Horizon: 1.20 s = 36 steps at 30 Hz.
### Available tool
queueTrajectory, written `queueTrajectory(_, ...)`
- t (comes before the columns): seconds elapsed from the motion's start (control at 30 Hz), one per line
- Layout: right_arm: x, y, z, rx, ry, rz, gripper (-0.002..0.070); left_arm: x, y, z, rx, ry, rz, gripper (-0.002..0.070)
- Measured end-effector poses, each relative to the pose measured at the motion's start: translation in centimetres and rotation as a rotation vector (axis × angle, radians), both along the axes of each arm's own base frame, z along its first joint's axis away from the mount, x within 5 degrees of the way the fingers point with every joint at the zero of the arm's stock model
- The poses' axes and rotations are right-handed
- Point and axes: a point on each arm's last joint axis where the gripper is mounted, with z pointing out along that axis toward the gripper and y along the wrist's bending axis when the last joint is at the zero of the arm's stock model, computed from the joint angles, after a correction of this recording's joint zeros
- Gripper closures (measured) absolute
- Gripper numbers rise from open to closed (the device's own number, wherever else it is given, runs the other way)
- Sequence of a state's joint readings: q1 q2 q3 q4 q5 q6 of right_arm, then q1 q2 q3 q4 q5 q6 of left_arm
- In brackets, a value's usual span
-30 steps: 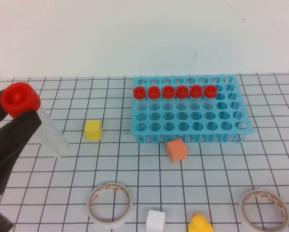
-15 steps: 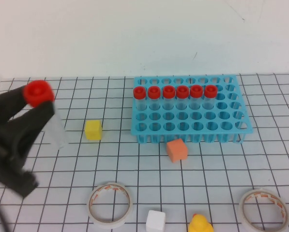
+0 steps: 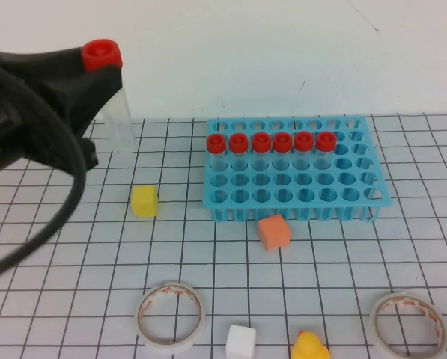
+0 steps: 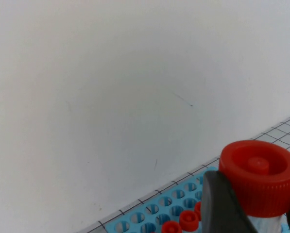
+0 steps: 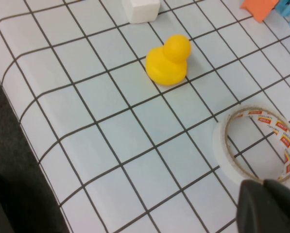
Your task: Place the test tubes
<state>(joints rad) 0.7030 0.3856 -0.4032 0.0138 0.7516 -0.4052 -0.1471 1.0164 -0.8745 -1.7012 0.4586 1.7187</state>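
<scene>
The tube [image 3: 117,101] has risen and swung in toward the rack [image 3: 358,196]: a second ago it hung low and far out to the rack's left, leaning over, and now it stands high off the counter [image 3: 73,262], nearly upright with its red cap on top, to the left of the rack and level with its back edge. That reads as the carry stage of the placement, with the tube picked up and turned to drop in bottom first, but not yet over any hole. The racked tubes [image 3: 272,142] fill six holes in one row, starting at the rack's left end; the next hole to their right looks free and is probably the target, so the tube would have to cross over those six caps to reach it. The left claw [image 3: 103,71] is partly open, clamped round the tube just under the cap, as the wrist view also shows. The right claw [image 5: 268,204] is shut and holds nothing; it sits well in front of the rack, just beside a tape ring [image 5: 254,141], with the duck [image 5: 168,60] near.
</scene>
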Motion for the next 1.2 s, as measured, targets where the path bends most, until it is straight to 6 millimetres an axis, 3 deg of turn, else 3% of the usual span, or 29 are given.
queueTrajectory(0.2, 0.0, 0.0, 0.0, 0.000, 0.000, 0.000, 0.0675, 1.9, -0.1, -0.6, -0.030, 0.070, 0.018, 0.0425)
queueTrajectory(0.3, 0.0, 0.0, 0.0, 0.000, 0.000, 0.000, 0.0675, 2.2, -1.0, -0.4, -0.045, 0.076, -0.059, 0.0425)
queueTrajectory(0.53, 0.0, 0.0, 0.0, 0.000, 0.000, 0.000, 0.0675, 3.1, -6.1, 0.4, -0.033, 0.094, -0.241, 0.0425)
queueTrajectory(0.77, 0.0, 0.0, 0.0, 0.000, 0.000, 0.000, 0.0676, 6.6, -11.3, 0.5, 0.003, 0.230, -0.048, 0.0425)
queueTrajectory(0.93, 0.0, 0.0, 0.0, 0.000, 0.000, 0.000, 0.0676, 7.8, -16.3, -1.8, -0.094, 0.197, -0.003, 0.0425)
queueTrajectory(1.2, 0.0, 0.0, 0.0, 0.000, 0.000, 0.000, 0.0676, 10.2, -22.6, -9.5, -0.160, 0.258, -0.032, 0.0425)
